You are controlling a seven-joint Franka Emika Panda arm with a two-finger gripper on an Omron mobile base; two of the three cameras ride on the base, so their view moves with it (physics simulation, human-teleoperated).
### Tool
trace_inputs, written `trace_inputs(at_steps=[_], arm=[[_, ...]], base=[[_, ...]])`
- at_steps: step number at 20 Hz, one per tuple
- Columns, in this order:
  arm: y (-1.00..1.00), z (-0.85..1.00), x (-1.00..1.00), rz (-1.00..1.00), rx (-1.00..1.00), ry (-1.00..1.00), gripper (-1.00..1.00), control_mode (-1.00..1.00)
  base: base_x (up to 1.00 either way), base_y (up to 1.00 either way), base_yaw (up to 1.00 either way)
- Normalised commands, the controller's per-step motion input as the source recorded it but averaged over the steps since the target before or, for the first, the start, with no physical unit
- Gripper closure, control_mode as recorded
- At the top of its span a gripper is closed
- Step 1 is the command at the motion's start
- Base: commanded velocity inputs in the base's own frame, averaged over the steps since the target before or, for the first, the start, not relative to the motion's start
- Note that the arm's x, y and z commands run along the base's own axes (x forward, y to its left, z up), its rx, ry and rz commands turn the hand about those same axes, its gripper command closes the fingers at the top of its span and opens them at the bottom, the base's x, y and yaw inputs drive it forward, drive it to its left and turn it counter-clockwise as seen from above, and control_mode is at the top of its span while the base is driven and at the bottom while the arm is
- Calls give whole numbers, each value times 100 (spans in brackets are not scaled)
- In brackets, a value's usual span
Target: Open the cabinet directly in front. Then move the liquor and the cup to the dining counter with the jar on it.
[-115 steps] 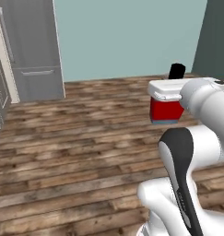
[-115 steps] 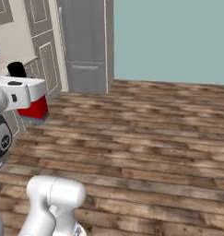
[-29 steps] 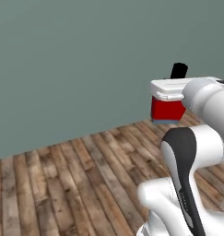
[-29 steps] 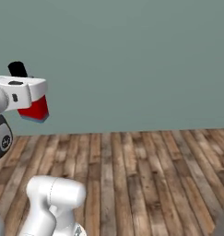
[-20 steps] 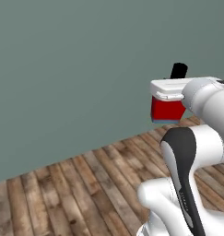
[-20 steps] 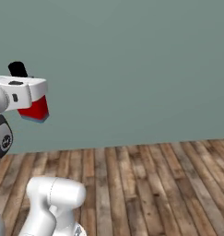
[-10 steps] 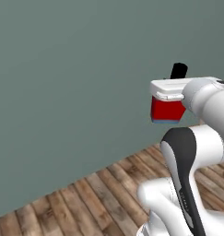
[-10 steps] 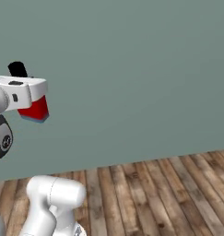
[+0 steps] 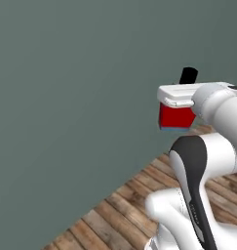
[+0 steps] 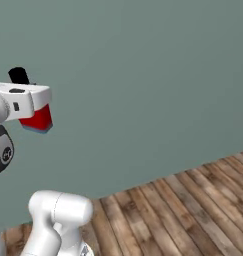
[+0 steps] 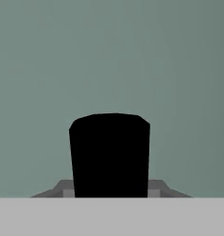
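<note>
So the liquor (image 9: 176,116) is off its shelf and riding along in the robot's hand, tucked right under the white wrist with the black cap (image 9: 188,75) poking up above it. In the hand view that cap (image 11: 109,154) stands dead centre, just past where the fingers would be. The fingers themselves are hidden behind the bottle and the white hand, so I can't say for sure how they sit, but going by how the bottle hangs there with nothing under it, I'd call them clenched on it.

Progress-wise, my read: the bottle is out, so the cabinet part looks done and this is the carrying leg for the first item. Still left: reaching the dining bench with the jar, setting the liquor down, then the whole trip again for the cup.

Surroundings are pretty bare. Ahead of the fingers there's just a flat grey-green wall (image 10: 143,75), and below them wooden plank floor (image 10: 193,200). Nothing stands between the fingers and the wall. From the right base view the bottle (image 10: 39,119) has free space on every side, so no snag risk that I can see right now.
</note>
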Motion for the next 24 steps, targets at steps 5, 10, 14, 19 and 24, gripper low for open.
trace_inputs(at_steps=[5, 10, 14, 19, 24], arm=[[0, 0, 0, 0, 0, 0, 100, 100], [0, 0, 0, 0, 0, 0, 100, 100], [0, 0, 0, 0, 0, 0, 100, 100], [0, 0, 0, 0, 0, 0, 100, 100], [0, 0, 0, 0, 0, 0, 100, 100]], base=[[69, 20, -49], [66, 2, -54], [52, -7, -50], [57, -5, -48], [90, 21, -29]])
